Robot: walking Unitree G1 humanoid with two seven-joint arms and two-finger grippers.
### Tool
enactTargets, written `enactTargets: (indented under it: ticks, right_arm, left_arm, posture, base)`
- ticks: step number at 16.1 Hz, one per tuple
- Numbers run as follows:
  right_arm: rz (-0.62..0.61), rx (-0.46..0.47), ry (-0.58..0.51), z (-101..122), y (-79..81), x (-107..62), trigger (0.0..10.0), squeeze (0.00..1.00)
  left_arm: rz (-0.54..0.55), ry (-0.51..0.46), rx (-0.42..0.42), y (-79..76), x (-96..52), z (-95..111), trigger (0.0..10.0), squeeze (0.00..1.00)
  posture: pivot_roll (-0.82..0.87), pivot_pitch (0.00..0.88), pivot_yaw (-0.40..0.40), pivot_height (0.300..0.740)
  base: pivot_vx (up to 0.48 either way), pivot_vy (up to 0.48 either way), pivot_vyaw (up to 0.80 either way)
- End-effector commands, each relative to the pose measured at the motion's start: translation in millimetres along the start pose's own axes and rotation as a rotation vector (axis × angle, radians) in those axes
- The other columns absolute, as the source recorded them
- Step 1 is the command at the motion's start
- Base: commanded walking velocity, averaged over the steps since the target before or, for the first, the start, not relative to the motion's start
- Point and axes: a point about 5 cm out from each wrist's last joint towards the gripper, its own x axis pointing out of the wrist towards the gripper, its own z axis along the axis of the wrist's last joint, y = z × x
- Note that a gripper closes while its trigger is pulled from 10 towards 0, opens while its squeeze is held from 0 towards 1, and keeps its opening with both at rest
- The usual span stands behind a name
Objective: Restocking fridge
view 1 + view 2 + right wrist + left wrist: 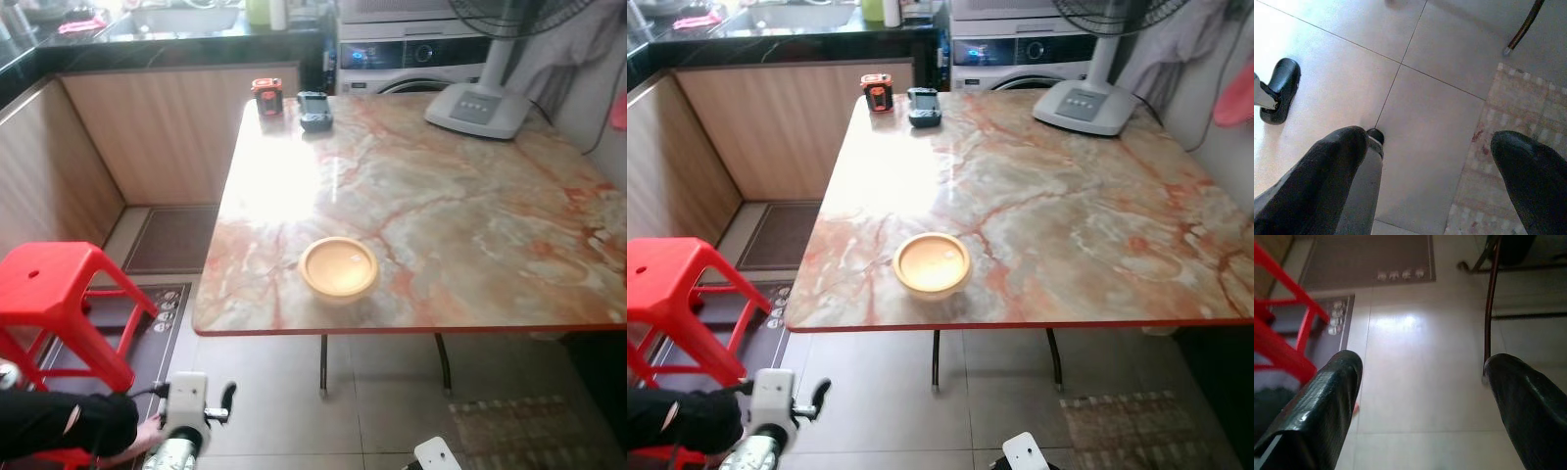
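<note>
- Grippers first: the left gripper (1420,396) hangs low over bare floor tile with its fingers spread wide and nothing between them; the right gripper (1430,181) hangs the same way, fingers apart and empty, over a tile seam with a patterned mat (1518,161) just under its outer finger.
- Restocking looks barely begun, by my read: nothing is carried, no fridge can be made out, and both arms dangle idle below table height.
- Just beside the left gripper, on its outer side, stands a red stool (59,294), with a dark trouser leg and a person's foot (147,436) down by the left wrist — a tight corner on that side.
- Ahead of and above both grippers runs the near edge of the marble table (470,225); a thin table leg (1490,308) stands just ahead of the left gripper.
- On the table, close to that near edge and nearer the left gripper, sits a yellow bowl (338,266), the likeliest thing to pick up.
- Beyond it lies a broad bare stretch of marble, plenty of room to reach.
- Far off: a small red container (266,96) and a dark device (314,110) sit side by side at the far edge, a fan base (477,108) at the far right corner, a washing machine (411,59) behind.
</note>
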Motion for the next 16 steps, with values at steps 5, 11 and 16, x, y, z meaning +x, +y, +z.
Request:
enactTargets:
  ticks: [5,11,16]
  right_arm:
    - [0.000,0.014,0.007,-1,4.7,0.2,10.0,0.00]
    - [-0.004,0.007,0.003,-1,4.2,0.2,10.0,0.00]
    - [0.000,-0.005,0.001,1,4.0,0.5,10.0,0.00]
  left_arm:
    - [0.016,-0.022,-0.008,8.0,-17.2,-13,10.0,0.00]
    - [0.004,-0.309,0.269,23.7,-34.3,21,10.0,0.00]
    - [-0.009,-0.483,0.447,20.5,-36.5,57,10.0,0.00]
  posture:
    - [-0.03,0.000,0.065,0.740]
    - [-0.01,0.000,0.071,0.740]
    - [0.00,0.000,0.067,0.740]
  base:
    - [0.000,0.000,0.00]
    - [0.000,0.000,0.00]
    - [0.000,0.000,0.00]
